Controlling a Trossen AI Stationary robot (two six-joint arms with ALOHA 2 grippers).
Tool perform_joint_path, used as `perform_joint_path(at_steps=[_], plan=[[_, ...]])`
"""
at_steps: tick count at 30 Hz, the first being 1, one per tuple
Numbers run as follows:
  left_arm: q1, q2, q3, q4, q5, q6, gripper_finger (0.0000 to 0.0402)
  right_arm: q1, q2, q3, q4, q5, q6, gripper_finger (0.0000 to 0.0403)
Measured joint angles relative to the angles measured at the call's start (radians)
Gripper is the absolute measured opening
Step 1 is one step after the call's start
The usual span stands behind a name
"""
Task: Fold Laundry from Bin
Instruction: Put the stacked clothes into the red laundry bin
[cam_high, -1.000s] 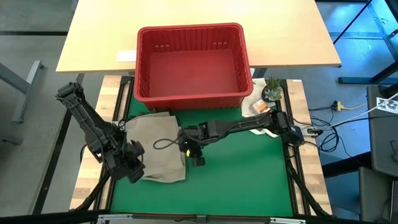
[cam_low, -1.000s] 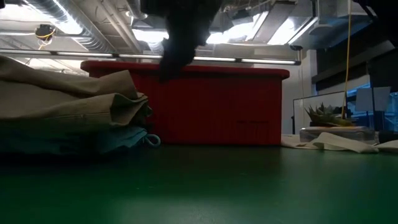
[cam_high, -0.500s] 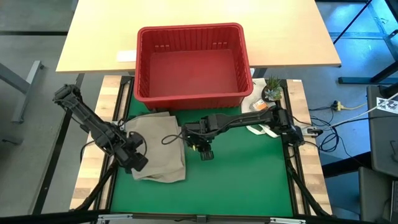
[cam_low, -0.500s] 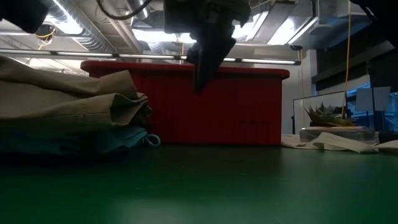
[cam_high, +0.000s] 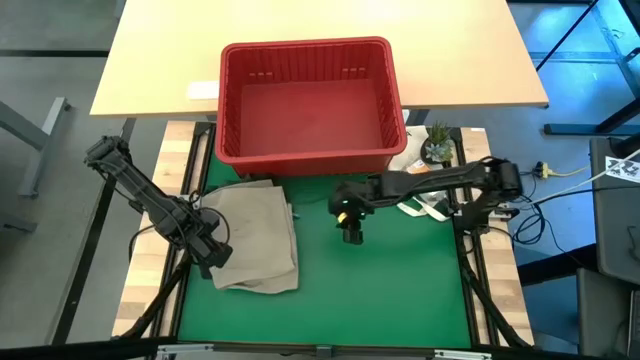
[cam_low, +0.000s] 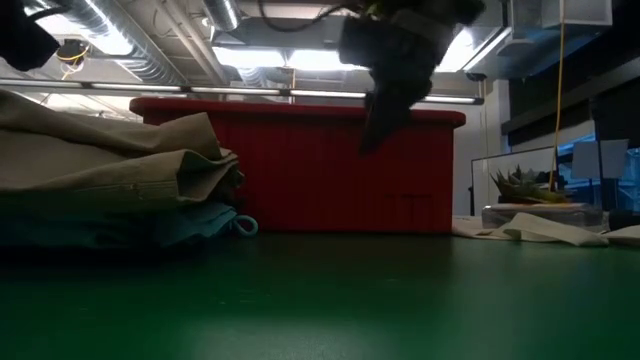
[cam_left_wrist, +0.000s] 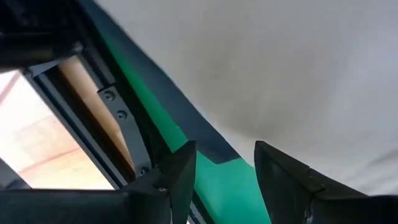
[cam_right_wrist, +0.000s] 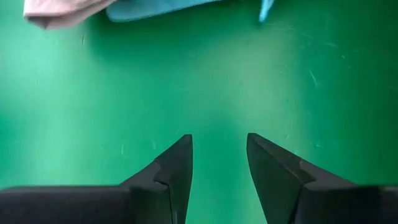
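A folded beige garment (cam_high: 256, 235) lies flat on the left part of the green mat (cam_high: 400, 290). In the low view it tops a pile (cam_low: 100, 160) with a light teal garment (cam_low: 170, 225) under it. The red bin (cam_high: 310, 100) stands behind the mat, with no cloth showing inside. My left gripper (cam_high: 207, 248) hangs open at the pile's left edge, pointing down; the left wrist view shows its fingers (cam_left_wrist: 180, 168) over the mat beside the cloth (cam_left_wrist: 280, 74). My right gripper (cam_high: 351, 232) is open above bare mat, right of the pile (cam_right_wrist: 62, 12).
At the mat's far right lie a white cloth bag (cam_low: 540, 228) and a small potted plant (cam_high: 437, 145). A light wooden table (cam_high: 320, 30) stands behind the bin. The mat's near and right parts (cam_high: 400, 290) are free.
My right gripper has left the beige garment's right edge and gone toward the table's right edge, staying above the mat. My left gripper has shifted a little from the garment's near left corner toward the far edge and has turned. The pile has kept still.
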Motion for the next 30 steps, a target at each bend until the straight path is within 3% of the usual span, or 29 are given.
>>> perform_joint_path(at_steps=[4,8,15,19,30], plan=[[0.000,0.000,-0.039,0.001,-0.001,-0.083,0.0156,-0.012,-0.077,-0.150,0.156,-0.001,0.043,0.0152],[0.000,0.000,-0.100,0.012,-0.004,-0.185,0.0156,-0.013,-0.098,-0.216,0.203,0.000,0.042,0.0152],[0.000,0.001,-0.176,0.045,-0.044,-0.332,0.0156,-0.012,-0.101,-0.232,0.237,0.000,-0.015,0.0152],[0.005,0.000,-0.216,0.061,0.015,-0.416,0.0156,-0.010,-0.101,-0.232,0.255,0.000,-0.046,0.0152],[0.073,0.000,-0.369,0.379,0.056,-0.422,0.0156,-0.010,-0.100,-0.232,0.285,0.000,-0.076,0.0152]])
